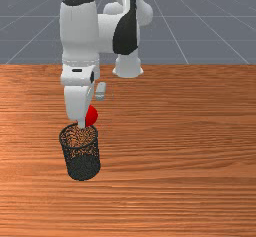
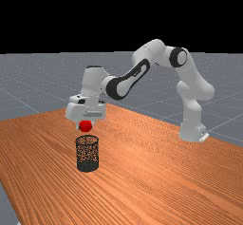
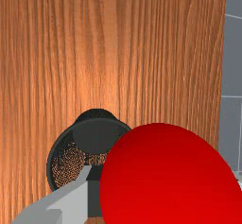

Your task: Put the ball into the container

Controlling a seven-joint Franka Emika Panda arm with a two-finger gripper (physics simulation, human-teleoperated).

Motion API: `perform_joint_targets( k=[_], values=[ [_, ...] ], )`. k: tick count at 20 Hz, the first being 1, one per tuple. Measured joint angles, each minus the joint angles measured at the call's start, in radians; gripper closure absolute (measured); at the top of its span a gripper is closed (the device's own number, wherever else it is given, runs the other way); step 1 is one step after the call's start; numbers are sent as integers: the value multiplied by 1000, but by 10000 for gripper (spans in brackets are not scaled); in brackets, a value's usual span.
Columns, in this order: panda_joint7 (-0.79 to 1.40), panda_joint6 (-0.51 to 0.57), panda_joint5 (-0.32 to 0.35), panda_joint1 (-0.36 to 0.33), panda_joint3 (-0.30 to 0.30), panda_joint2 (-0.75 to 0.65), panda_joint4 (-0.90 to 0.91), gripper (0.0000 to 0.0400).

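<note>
Held in the air, my gripper [image 1: 90, 112] is shut on the red ball [image 1: 91, 116], which is partly hidden behind a finger in the front view. The far view has the gripper [image 2: 86, 123] with the ball [image 2: 85, 126] above the container [image 2: 87, 153], a gap between ball and rim. The container [image 1: 82, 163] is a dark mesh cylinder, upright and open at the top. In the wrist view the ball [image 3: 170, 176] sits at the gripper [image 3: 165, 190], one finger against its side and the other mostly hidden; it covers part of the container's rim [image 3: 51, 159].
Bare wood of the table [image 1: 185, 146] extends around the container. The arm's base [image 2: 192, 131] stands on the table at the far view's right. One table edge [image 3: 221, 76] runs past the ball's side in the wrist view.
</note>
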Motion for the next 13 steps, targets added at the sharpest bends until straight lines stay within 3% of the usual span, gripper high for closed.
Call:
perform_joint_targets(
  k=[2,5,6,10,11,13],
  values=[
    [-48,-67,13,-53,-6,39,74,120],
    [-48,-18,13,-65,-12,87,71,120],
    [-73,49,44,-83,10,94,35,120],
    [-14,87,15,-32,-5,66,-44,120],
    [-14,92,14,-31,-6,50,-70,68],
    [-24,106,16,-34,-3,37,-92,25]
  ],
)
